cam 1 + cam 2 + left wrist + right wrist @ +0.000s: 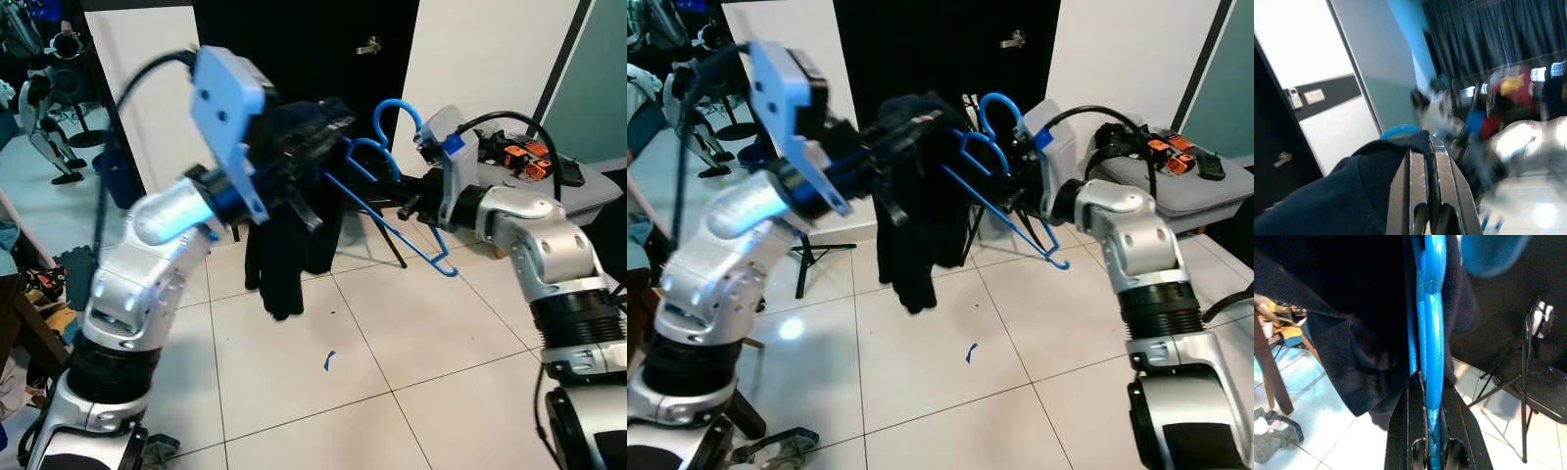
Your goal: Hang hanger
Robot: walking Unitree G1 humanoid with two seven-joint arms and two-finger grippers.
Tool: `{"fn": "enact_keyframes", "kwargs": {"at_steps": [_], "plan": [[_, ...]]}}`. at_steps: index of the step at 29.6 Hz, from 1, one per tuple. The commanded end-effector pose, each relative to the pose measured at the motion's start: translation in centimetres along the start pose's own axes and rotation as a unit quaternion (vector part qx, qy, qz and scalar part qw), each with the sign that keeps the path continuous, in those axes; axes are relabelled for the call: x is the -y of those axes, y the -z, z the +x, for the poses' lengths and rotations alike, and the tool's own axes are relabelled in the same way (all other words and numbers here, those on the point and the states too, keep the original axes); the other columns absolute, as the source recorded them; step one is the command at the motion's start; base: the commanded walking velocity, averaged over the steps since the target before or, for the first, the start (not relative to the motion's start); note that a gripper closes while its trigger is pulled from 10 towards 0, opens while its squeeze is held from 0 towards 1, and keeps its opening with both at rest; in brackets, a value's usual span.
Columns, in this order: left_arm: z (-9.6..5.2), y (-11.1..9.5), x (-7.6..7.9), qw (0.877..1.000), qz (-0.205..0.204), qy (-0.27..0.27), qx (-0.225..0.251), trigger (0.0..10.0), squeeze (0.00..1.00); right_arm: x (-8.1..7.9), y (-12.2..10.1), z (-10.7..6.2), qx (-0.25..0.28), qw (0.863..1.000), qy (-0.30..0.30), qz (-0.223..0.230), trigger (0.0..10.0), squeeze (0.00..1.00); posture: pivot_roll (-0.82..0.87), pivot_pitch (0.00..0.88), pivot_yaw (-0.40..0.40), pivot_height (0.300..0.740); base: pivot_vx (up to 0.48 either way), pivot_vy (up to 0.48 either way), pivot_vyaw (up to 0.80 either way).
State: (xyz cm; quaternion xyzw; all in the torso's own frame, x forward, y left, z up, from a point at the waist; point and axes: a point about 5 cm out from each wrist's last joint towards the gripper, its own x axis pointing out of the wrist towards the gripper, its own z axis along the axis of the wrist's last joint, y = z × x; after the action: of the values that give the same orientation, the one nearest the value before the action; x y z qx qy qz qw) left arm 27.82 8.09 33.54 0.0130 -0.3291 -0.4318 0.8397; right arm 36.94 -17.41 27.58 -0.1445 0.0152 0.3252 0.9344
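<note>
A blue plastic hanger (392, 211) hangs in the air between my two arms, its hook (395, 110) pointing up. A black garment (286, 245) is draped over the hanger's left end and hangs down toward the tiled floor. My right gripper (1432, 431) is shut on the hanger's blue bar (1433, 333) and holds it from the right (411, 201). My left gripper (1423, 196) is raised and shut on the garment's dark fabric (1342, 200) near the hanger's top (323, 125).
A black door with a metal handle (369, 45) stands behind the hanger. A grey padded bench with orange and black gear on it stands at the right. A black folding chair (1542, 382) stands beyond the garment. Wooden furniture (29, 328) and clutter sit at the left.
</note>
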Motion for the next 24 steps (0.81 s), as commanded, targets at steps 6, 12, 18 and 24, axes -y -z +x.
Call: {"fn": "enact_keyframes", "kwargs": {"at_steps": [6,12,18,24], "plan": [[1.4,0.6,2.9,0.991,-0.125,-0.001,0.047,10.0,0.0,0.0,-0.9,1.4,0.025,0.999,0.04,0.028,10.0,0.0,0.0,0.0,0.016,0.74,0.0,0.0,0.0],[2.8,2.6,4.2,0.98,-0.192,-0.053,0.031,10.0,0.0,-1.6,-0.9,3.5,0.045,0.996,0.054,0.061,10.0,0.0,0.0,0.0,0.016,0.74,0.0,0.0,0.0],[2.7,4.6,5.6,0.99,-0.124,-0.033,-0.055,10.0,0.0,-2.3,-3.0,4.3,0.124,0.985,0.042,0.109,10.0,0.0,0.0,0.0,0.017,0.74,0.0,0.0,0.0],[2.3,5.6,6.0,0.992,-0.071,-0.026,-0.105,10.0,1.0,-2.3,-4.5,4.1,0.173,0.977,0.028,0.126,10.0,0.0,0.0,0.0,0.016,0.74,0.0,0.0,0.0]]}}
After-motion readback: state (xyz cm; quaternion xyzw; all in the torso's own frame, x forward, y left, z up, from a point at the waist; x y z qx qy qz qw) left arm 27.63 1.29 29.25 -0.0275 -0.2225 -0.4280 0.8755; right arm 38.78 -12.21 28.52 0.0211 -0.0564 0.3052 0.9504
